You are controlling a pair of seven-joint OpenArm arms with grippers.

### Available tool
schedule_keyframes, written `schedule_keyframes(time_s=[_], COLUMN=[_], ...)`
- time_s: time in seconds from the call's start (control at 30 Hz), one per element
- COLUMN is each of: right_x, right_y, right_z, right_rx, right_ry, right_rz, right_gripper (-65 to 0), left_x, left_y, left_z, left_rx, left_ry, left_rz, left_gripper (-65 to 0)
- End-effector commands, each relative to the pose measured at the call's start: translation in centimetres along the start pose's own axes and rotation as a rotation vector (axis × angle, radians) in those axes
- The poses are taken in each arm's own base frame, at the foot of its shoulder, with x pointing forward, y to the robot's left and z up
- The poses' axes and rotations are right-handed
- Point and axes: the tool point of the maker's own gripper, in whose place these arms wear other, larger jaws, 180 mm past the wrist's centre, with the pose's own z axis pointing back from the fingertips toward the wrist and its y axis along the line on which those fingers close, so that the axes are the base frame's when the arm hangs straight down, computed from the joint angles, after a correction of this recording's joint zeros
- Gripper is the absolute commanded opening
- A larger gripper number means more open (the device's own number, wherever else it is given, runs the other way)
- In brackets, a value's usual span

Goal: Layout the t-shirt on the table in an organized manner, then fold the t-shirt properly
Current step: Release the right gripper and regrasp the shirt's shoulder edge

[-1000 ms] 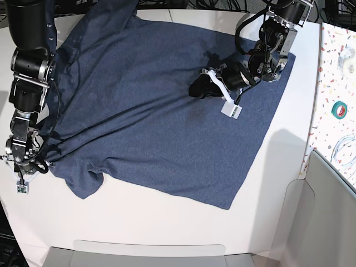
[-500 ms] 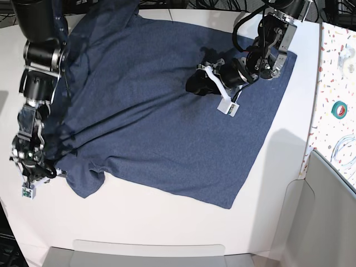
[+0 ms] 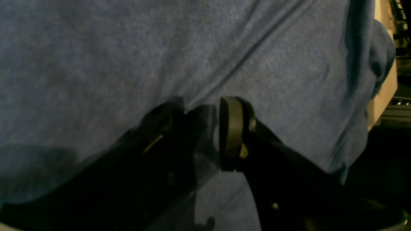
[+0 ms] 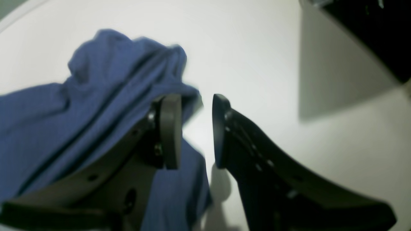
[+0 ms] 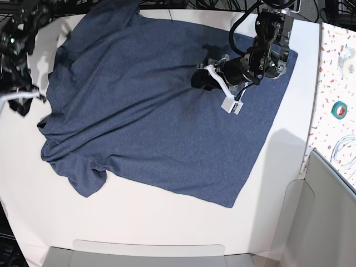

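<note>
T-shirt (image 5: 150,105) lies spread over the white tabletop (image 5: 139,222), plain side up with no lettering visible. The body is mostly flat, with long shallow creases running across it. One sleeve sits rumpled at the near left corner in the base view; the opposite end bunches at the far edge of the tabletop, and the straight hem runs along the right side.

Left hand (image 5: 201,79) hovers low over the middle of the shirt, toward its far right part. In the left wrist view its fingers (image 3: 230,131) stand apart with a gap between them, nothing held; navy cloth fills the view beneath. Whether the tips touch the cloth cannot be told.

Right hand (image 5: 21,103) is at the far left edge in the base view, beside the shirt's left border. The right wrist view shows its jaws narrowly parted and empty, bare tabletop visible through the gap, with a raised fold of cloth just behind one finger (image 4: 170,128).

A roll of green tape (image 5: 339,109) rests on the speckled surface (image 5: 334,67) to the right
</note>
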Motion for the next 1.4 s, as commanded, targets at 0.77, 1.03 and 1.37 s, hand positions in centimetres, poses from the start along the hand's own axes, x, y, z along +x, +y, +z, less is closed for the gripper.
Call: schedule_keyframes(time_s=[0.77, 1.03, 1.37], right_x=[-12.5, -13.5, -14.4], right_y=[-1.3, 0.3, -0.6], right_z=[3.7, 4.9, 4.4], right_rx=[0.201, 0.298, 0.287], right_ry=[0.354, 0.448, 0.481], right_rz=[-0.08, 0.037, 0.036], right_gripper=[-43.0, -43.0, -43.0], left_x=[1.3, 1.5, 1.6], left_y=[-1.1, -1.0, -1.0], left_z=[0.2, 0.2, 0.2], left_rx=[-0.029, -0.026, -0.025], left_ry=[-0.046, -0.049, -0.05], left_rz=[-0.023, -0.026, -0.026], left_gripper=[-46.2, -46.2, -46.3])
